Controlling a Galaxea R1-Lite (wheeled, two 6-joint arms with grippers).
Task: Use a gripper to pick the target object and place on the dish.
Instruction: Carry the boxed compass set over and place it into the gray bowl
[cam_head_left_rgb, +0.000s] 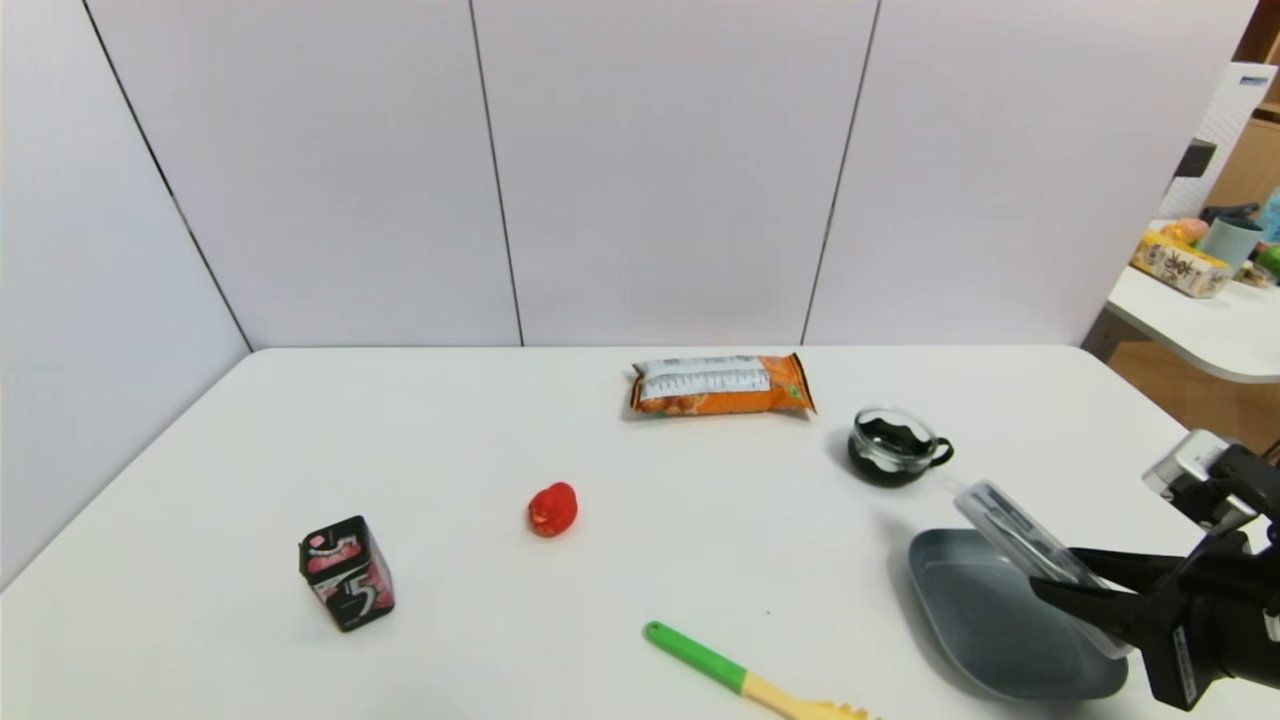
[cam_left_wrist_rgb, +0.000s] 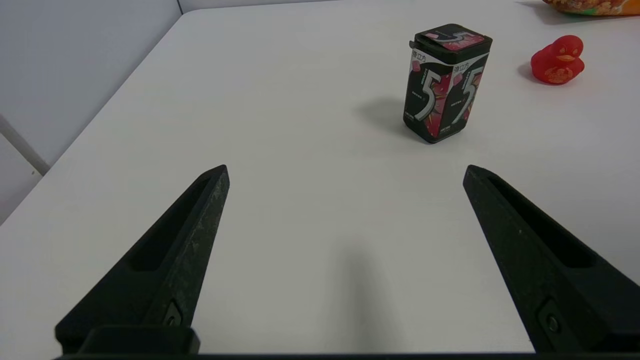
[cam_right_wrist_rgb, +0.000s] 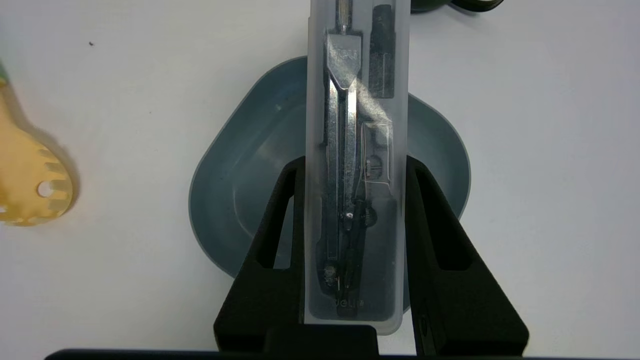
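One slim translucent case (cam_right_wrist_rgb: 356, 165), w/ a metal compass set visible inside, sits clamped between the right gripper (cam_right_wrist_rgb: 350, 170) fingers, held in the air over the grey-blue dish (cam_right_wrist_rgb: 235, 200) and not touching it. In the head view the case (cam_head_left_rgb: 1030, 545) tilts, far end up toward the black cup (cam_head_left_rgb: 893, 447), near end buried in the right gripper (cam_head_left_rgb: 1075, 590).

Risks, as I judge them: the grip is on the case's narrow edges, smooth plastic, so it may slide or pivot if the arm jolts. The case looks about as long as the dish is deep; released at this tilt, one end could land on the raised rim and the case could tip out onto the table (cam_head_left_rgb: 600, 480). The high end also points at the cup, so overshooting fwd could knock it. Levelling and lowering before letting go seems wise.

Views: the right wrist view shows the case contents, the jaw contact on both edges and the case centred over the dish; the head view alone shows the tilt and the height above the dish (cam_head_left_rgb: 960, 600). The fork (cam_head_left_rgb: 740, 680) appears nearly whole only in the head view; the wrist cam catches just its yellow end.

Left gripper (cam_left_wrist_rgb: 345, 172) is parked w/ fingers wide apart, nothing held, near the gum box (cam_left_wrist_rgb: 445, 82) and red duck (cam_left_wrist_rgb: 557, 61). The snack bag (cam_head_left_rgb: 722, 384) lies well apart at the back.
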